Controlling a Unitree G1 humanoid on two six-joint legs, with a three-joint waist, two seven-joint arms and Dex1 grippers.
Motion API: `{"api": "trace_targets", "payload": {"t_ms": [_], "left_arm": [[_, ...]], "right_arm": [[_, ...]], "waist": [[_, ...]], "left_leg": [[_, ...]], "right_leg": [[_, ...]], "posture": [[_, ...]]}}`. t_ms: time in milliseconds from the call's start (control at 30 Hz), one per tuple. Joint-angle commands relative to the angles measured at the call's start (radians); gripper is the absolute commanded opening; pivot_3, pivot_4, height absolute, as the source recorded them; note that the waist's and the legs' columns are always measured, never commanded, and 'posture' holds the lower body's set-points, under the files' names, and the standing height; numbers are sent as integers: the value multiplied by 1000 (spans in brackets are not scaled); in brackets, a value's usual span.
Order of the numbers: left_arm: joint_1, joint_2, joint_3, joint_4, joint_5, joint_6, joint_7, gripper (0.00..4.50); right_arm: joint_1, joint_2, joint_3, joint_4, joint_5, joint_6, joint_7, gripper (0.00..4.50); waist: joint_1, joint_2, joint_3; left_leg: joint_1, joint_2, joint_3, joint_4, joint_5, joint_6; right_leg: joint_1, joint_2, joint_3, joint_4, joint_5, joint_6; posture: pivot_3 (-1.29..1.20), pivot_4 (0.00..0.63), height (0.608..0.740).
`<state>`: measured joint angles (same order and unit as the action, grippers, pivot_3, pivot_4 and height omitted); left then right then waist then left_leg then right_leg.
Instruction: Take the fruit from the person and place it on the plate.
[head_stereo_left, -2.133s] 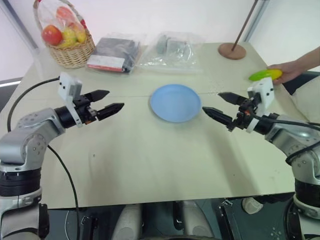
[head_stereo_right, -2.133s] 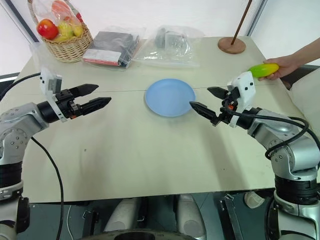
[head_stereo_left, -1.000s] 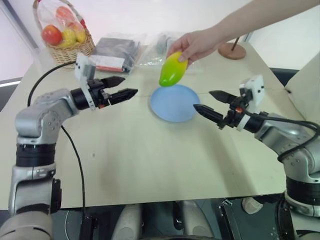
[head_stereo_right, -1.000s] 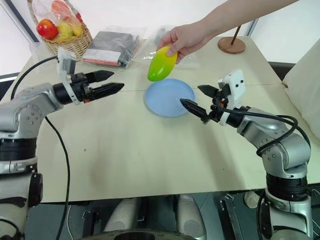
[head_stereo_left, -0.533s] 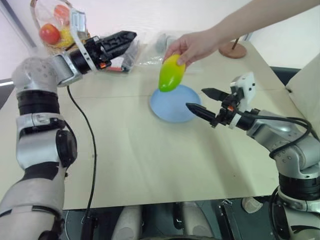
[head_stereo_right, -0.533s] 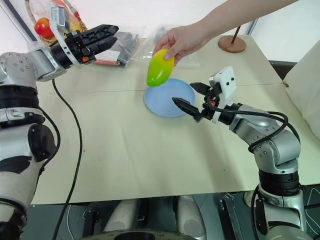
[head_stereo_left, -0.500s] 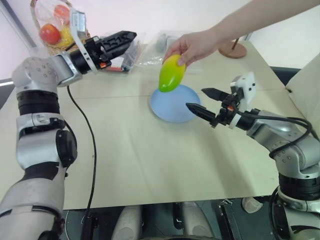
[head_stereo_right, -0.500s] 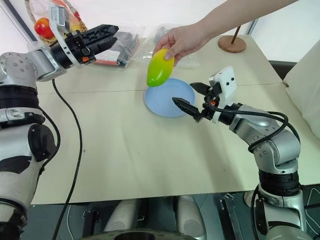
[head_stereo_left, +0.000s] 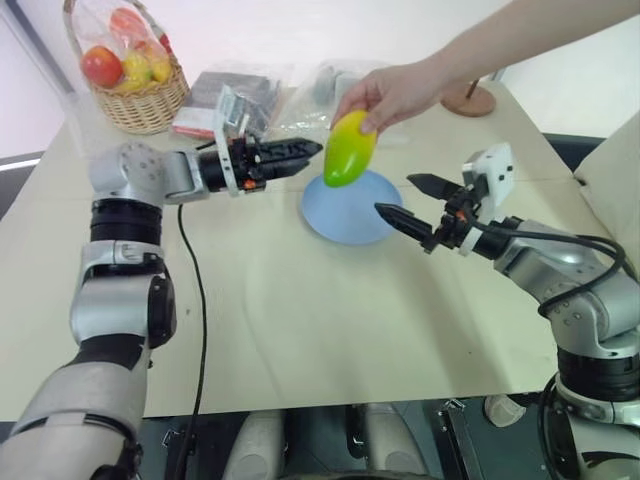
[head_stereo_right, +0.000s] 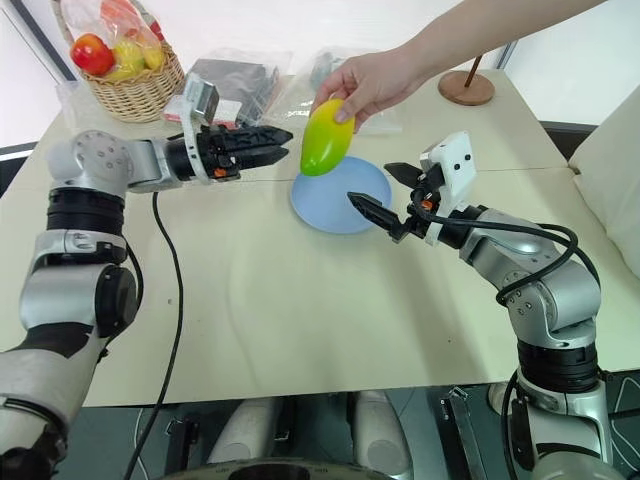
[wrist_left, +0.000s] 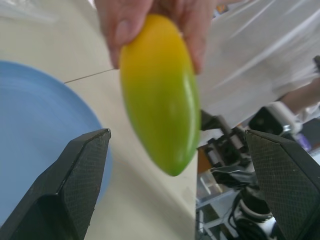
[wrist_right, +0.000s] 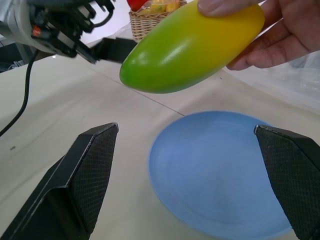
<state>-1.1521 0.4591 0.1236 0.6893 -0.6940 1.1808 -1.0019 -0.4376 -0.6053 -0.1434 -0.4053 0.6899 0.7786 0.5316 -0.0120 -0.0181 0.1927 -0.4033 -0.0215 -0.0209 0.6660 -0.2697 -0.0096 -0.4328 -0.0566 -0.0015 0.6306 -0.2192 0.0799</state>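
A person's hand holds the fruit, a yellow-to-green oval, in the air over the far left rim of the light blue plate. My left gripper points level at the fruit from the left, open, its tips just short of it. In the left wrist view the fruit hangs ahead between the two spread fingers, with a gap on each side. My right gripper hovers open at the plate's right edge, below and right of the fruit.
A wicker basket with a red apple and small yellow fruits stands at the far left corner. Plastic-wrapped packets lie behind the plate. A round wooden stand base sits far right. A black cable trails off my left arm.
My left gripper moved inward to the fruit's left side and rolled. The hand with the fruit came from the far right to over the plate. The right gripper moved slightly inward.
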Motion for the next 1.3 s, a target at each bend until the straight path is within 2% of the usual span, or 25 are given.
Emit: {"api": "trace_targets", "payload": {"t_ms": [33,767,1133,1300], "left_arm": [[-27,-18,-2,21,30,-53,-12,4500],[-117,-157,-9,143,97,-143,-75,4500],[-115,-148,7,182,132,-203,-82,4500],[-42,-102,-38,78,177,-271,-113,4500]], "right_arm": [[-9,1,-27,-35,6,-17,-5,4453],[2,-1,-48,-78,20,6,-49,4453],[-13,6,-46,-75,29,2,-69,4453],[-54,36,-33,-57,51,8,-81,4453]], "waist": [[1,0,0],[1,0,0],[1,0,0],[-4,0,0]], "left_leg": [[0,0,0,0,0,0],[-1,-1,0,0,0,0],[-1,-1,0,0,0,0],[-1,-1,0,0,0,0]], "right_leg": [[0,0,0,0,0,0],[0,0,0,0,0,0],[-1,0,0,0,0,0],[-1,0,0,0,0,0]], "posture": [[0,150,740],[0,150,740],[0,150,740],[0,150,740]]}}
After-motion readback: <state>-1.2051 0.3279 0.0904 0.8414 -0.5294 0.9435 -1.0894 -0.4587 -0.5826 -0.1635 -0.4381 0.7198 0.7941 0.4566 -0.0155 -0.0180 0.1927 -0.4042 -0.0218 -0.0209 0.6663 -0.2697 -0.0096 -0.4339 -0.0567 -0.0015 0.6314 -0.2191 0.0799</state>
